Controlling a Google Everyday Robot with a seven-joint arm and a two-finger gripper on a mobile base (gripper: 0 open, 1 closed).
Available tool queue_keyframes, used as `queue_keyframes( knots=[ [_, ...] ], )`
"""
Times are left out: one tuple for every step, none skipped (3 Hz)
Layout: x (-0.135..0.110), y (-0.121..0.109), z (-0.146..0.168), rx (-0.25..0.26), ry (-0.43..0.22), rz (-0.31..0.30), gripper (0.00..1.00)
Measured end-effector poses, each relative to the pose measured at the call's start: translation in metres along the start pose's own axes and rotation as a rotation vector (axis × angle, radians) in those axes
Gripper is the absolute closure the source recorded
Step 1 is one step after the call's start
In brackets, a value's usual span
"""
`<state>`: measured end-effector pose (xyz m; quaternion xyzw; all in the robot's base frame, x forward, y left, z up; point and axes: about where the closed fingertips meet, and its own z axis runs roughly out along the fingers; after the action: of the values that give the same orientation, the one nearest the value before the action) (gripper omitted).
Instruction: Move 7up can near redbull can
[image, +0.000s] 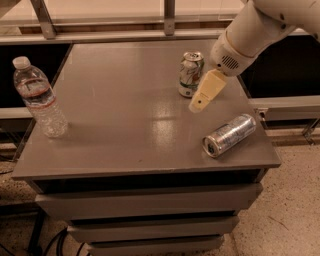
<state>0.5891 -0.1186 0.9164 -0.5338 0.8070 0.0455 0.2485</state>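
The 7up can (190, 73) stands upright at the back right of the grey table (125, 115). It is white and green with a silver top. The redbull can (229, 135) lies on its side near the table's front right corner, slim and silver. My gripper (199, 103) hangs from the white arm at the upper right, just right of and in front of the 7up can. Only one cream finger (207, 90) shows, pointing down and left. It holds nothing that I can see.
A clear water bottle (39, 98) with a white cap stands upright at the left edge of the table. A rail and dark openings run behind the table. Drawers sit below the tabletop.
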Motion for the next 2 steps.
queue_keyframes(
  knots=[
    [-0.006, -0.006, 0.015, -0.009, -0.031, 0.010, 0.00],
    [-0.016, -0.012, 0.027, -0.019, -0.061, 0.008, 0.00]
  ],
)
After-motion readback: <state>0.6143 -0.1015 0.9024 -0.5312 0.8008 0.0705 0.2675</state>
